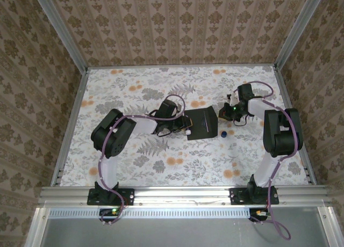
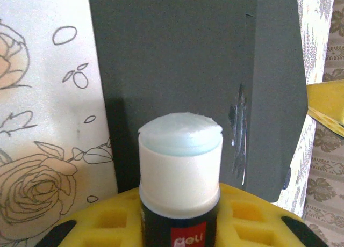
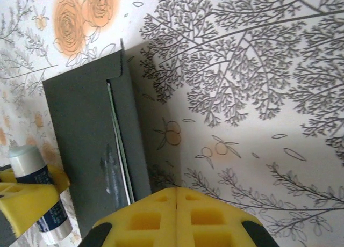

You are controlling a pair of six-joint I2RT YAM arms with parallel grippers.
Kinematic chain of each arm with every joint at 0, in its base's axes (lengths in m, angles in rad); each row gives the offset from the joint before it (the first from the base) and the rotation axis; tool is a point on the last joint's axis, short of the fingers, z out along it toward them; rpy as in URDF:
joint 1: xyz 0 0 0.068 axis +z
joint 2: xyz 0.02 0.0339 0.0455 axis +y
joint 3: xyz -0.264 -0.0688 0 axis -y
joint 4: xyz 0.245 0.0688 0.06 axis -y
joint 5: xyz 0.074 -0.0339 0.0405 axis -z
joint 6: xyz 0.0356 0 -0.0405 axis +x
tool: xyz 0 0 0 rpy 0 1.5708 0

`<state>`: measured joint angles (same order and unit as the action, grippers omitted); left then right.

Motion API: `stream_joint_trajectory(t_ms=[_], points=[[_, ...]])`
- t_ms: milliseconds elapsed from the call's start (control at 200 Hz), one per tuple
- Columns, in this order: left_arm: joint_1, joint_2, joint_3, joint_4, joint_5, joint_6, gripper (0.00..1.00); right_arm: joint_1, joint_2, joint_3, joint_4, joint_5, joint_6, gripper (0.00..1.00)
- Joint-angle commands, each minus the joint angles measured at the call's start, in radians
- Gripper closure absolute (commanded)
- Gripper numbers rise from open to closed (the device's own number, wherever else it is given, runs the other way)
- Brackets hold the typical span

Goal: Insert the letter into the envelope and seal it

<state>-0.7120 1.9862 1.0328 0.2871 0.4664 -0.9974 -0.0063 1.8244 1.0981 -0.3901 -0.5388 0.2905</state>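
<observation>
The black envelope [image 1: 201, 123] lies flat at mid-table, its flap [image 2: 277, 96] open to the right. A shiny glue smear [image 2: 238, 129] runs along the fold. The letter shows as a thin green-and-white edge [image 3: 119, 145] inside the envelope's mouth. My left gripper [image 2: 180, 204] is shut on a white-and-blue glue stick [image 2: 180, 166], uncapped, its tip over the envelope's left part [image 2: 183, 70]. In the top view this gripper [image 1: 183, 130] sits at the envelope's left edge. My right gripper [image 3: 177, 196] is shut with nothing in it, beside the flap's edge [image 1: 221, 115].
A small blue cap [image 1: 223, 133] lies on the flowered tablecloth [image 1: 161, 166] just right of the envelope's near corner. Metal rails [image 1: 70, 123] and patterned walls close the table on three sides.
</observation>
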Motion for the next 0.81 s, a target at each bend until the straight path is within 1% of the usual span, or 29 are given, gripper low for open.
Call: stream_joint_trajectory(t_ms=[0,360,625,800], points=[[-0.007,0.031,0.023,-0.014,-0.005,0.028,1.0,0.009,0.01,-0.006,0.027,-0.071,-0.005,1.0],[-0.011,0.033,0.028,-0.015,-0.002,0.029,1.0,0.047,0.019,-0.025,0.068,-0.128,0.019,1.0],[-0.013,0.038,0.03,-0.009,0.002,0.029,1.0,0.108,0.054,-0.032,0.114,-0.147,0.059,1.0],[-0.015,0.034,0.028,-0.011,0.003,0.031,1.0,0.144,0.076,-0.031,0.138,-0.138,0.08,1.0]])
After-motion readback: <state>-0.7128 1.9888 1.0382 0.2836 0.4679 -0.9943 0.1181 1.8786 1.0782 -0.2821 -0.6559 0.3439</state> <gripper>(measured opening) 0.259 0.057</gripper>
